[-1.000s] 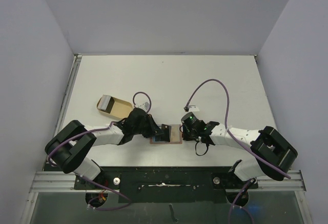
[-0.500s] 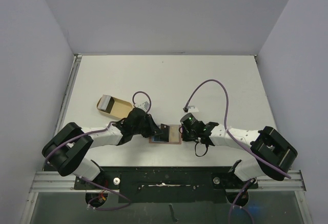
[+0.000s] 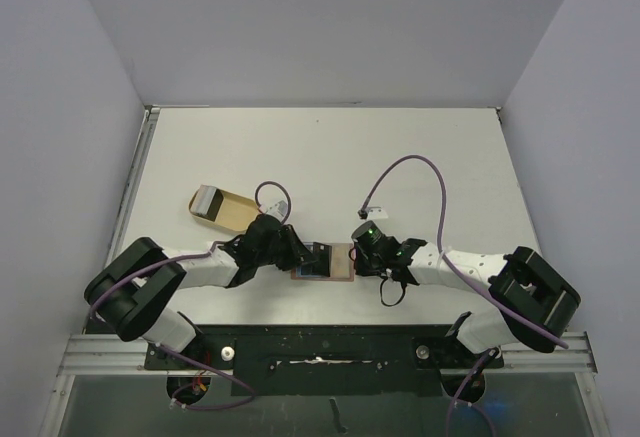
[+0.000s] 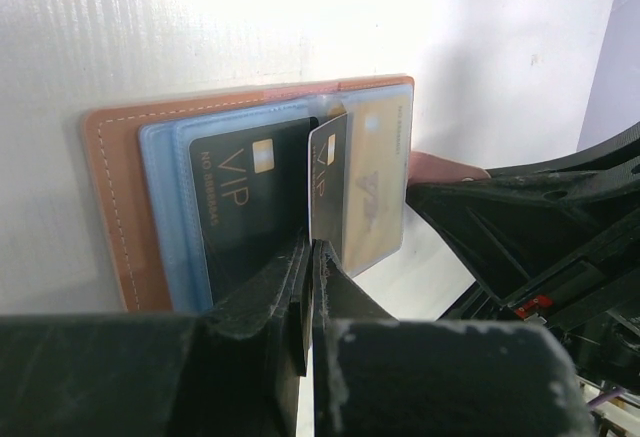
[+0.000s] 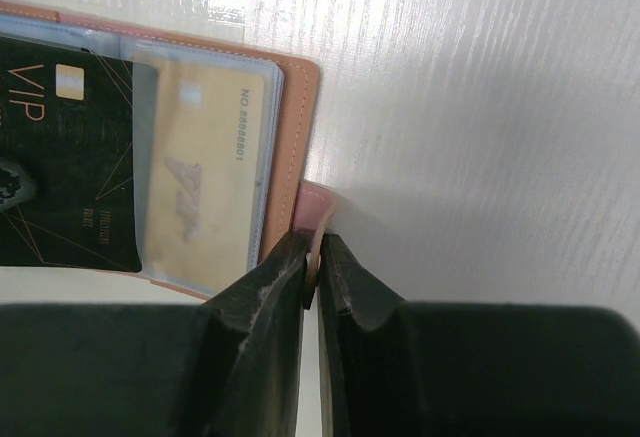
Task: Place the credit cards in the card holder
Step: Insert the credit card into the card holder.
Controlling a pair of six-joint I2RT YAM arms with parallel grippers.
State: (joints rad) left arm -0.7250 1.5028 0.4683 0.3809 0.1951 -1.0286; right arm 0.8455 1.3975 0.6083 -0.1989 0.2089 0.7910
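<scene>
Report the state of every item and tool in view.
card holder: open, flat on table.
flat black card: lying in holder.
gold card: inside clear sleeve.
held black card: upright, clamped above holder.
closing tab: pinched.
left tool: shut on held black card.
right tool: shut on closing tab.
tan case: lying apart from holder.

from above we see most of the card holder [image 3: 338,265]; the left gripper [image 3: 306,255] covers part of its left end, and its cards are too small to read. in the left wrist view the held card [image 4: 328,182] loses its lower edge between the fingers [image 4: 268,289], which also hide the holder's near edge. in the right wrist view the holder runs off the left edge, the tab [image 5: 316,207] sinks between the fingers [image 5: 262,289], and the gold card [image 5: 200,187] is hazy behind its sleeve [image 5: 262,147].
</scene>
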